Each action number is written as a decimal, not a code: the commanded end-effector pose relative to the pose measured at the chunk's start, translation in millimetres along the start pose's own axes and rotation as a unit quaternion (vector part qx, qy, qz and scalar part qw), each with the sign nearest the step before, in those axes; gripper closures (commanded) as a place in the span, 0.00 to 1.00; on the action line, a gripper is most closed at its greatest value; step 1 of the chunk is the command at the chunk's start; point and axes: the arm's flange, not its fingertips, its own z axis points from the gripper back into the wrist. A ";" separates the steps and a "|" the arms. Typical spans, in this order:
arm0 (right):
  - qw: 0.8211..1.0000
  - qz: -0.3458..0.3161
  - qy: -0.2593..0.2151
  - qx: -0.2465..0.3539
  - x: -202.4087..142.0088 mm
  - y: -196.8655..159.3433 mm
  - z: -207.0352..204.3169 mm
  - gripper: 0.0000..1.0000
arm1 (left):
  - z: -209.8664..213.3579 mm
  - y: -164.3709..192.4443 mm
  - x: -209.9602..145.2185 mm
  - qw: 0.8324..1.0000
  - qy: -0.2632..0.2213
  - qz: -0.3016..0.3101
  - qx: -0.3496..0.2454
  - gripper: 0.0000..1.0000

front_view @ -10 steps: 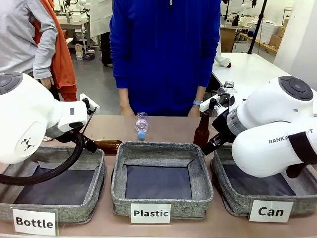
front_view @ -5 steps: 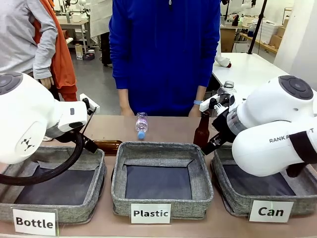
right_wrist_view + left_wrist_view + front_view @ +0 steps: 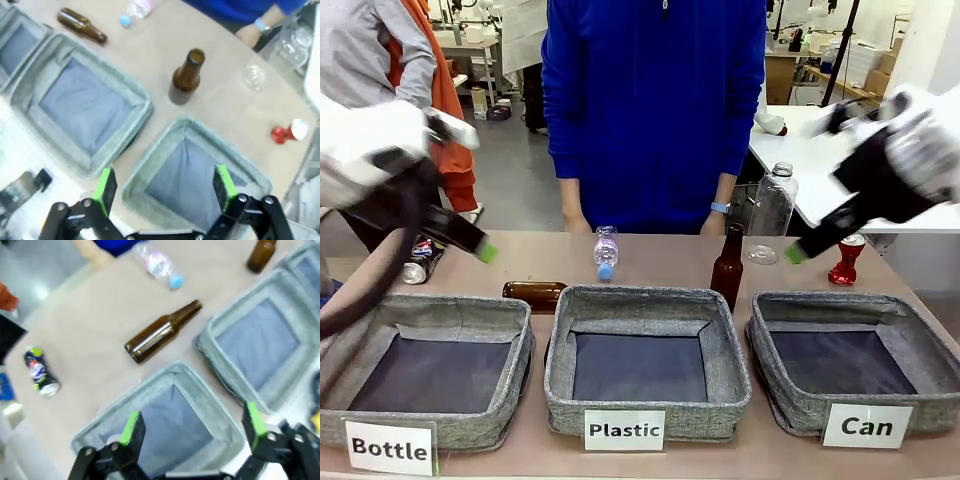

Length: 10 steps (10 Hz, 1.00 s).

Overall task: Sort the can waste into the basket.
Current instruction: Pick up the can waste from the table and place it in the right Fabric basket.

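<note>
Because no can had yet been sorted, the tan surface (image 3: 660, 262) carried everything across its far half, while three shallow square baskets of grey woven fabric with dark lining lined the lower edge of the front view. Their white cards faced the robot, probably so that each kind of waste had a readable bin. The Can basket (image 3: 790, 405) sat at lower right and held nothing.

Both arms were raised toward the upper corners, blurred, apparently held high for a clear look downward. The left pincer (image 3: 192, 422) had its green pads spread wide over the Bottle basket (image 3: 197, 377) and gripped nothing. The right pincer (image 3: 165, 184) was just as wide and bare above the Can basket.

One brown glass bottle (image 3: 727, 265) stood upright behind the gap between the Plastic basket (image 3: 645, 425) and the Can basket. Another (image 3: 162, 331) lay on its side, smooth and glossy.

The shiny red can (image 3: 847, 260), pinched at its waist, stood at right of centre just beyond the Can basket, a likely first pick. The dark can (image 3: 41, 372), with printed sides and silver ends, lay at far left, well apart from that basket.
</note>
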 end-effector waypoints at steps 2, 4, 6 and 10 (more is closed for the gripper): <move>0.986 -0.089 -0.056 0.127 -78.3 -74.5 56.5 0.00 | 81.4 92.3 -79.6 0.990 -0.050 0.063 -0.113 0.00; 0.937 -0.231 -0.157 0.212 -153.6 -141.9 70.6 0.00 | 116.7 176.0 -155.0 0.941 -0.170 0.212 -0.202 0.00; 0.879 -0.336 -0.188 0.282 -211.6 -210.2 52.3 0.00 | 113.2 226.4 -215.5 0.895 -0.234 0.278 -0.257 0.00; 0.765 -0.474 -0.263 0.349 -289.0 -280.5 12.9 0.00 | 71.2 264.1 -242.1 0.845 -0.263 0.358 -0.299 0.00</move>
